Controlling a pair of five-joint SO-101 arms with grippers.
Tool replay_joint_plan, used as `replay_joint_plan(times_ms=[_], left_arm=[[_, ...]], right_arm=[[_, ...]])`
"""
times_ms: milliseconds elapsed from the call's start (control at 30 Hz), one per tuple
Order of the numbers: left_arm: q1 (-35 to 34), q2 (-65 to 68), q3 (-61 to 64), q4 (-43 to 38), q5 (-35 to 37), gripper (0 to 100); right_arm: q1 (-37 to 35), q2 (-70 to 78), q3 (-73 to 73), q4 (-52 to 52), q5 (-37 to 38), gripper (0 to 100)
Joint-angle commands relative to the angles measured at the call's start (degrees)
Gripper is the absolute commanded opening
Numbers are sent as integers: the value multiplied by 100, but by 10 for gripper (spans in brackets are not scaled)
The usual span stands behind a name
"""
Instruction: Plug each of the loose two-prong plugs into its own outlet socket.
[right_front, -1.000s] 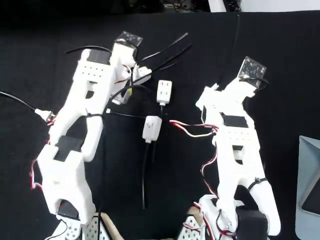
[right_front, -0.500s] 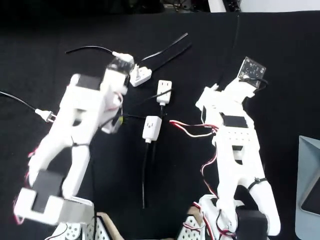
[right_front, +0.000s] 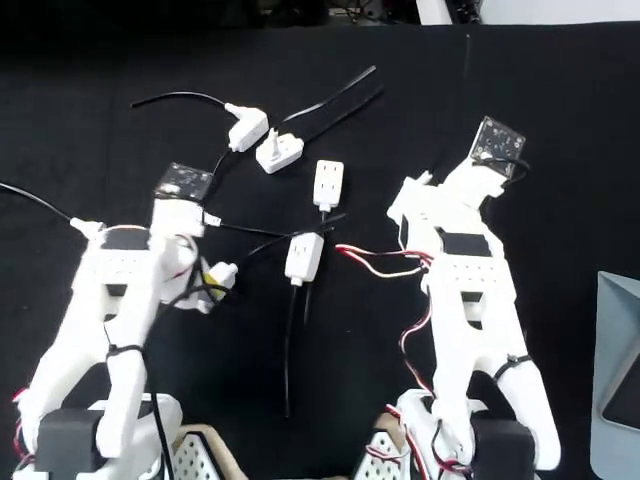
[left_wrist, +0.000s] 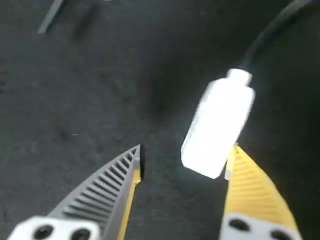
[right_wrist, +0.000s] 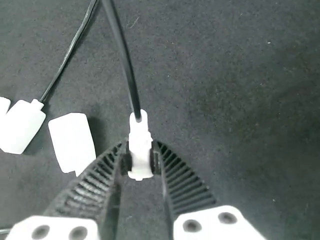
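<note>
Black table (right_front: 560, 120) under me, with an outlet (right_front: 328, 184) and a second outlet (right_front: 303, 255) lying between my arms. My left gripper (left_wrist: 186, 150) gapes wide, a white block (left_wrist: 220, 125) on a black cord just beside its yellow finger. My right gripper (right_wrist: 140, 165) pinches a small plug (right_wrist: 139, 142).
</note>
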Motion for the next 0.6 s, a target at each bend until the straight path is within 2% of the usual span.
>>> replay_joint_plan(times_ms=[0,200,433,567], left_arm=[[-514,-220,-40,-70,-290,275],[-778,-220,-171,-9,-431,275],[-743,-220,-1297,914,-422,275],[-734,-193,-1657,1020,-404,275]], right_arm=[[-79,-207,-31,-132,-44,11],[-79,-207,-31,-132,-44,11],[-79,-207,-31,-132,-26,11],[-79,-207,-31,-132,-18,11]])
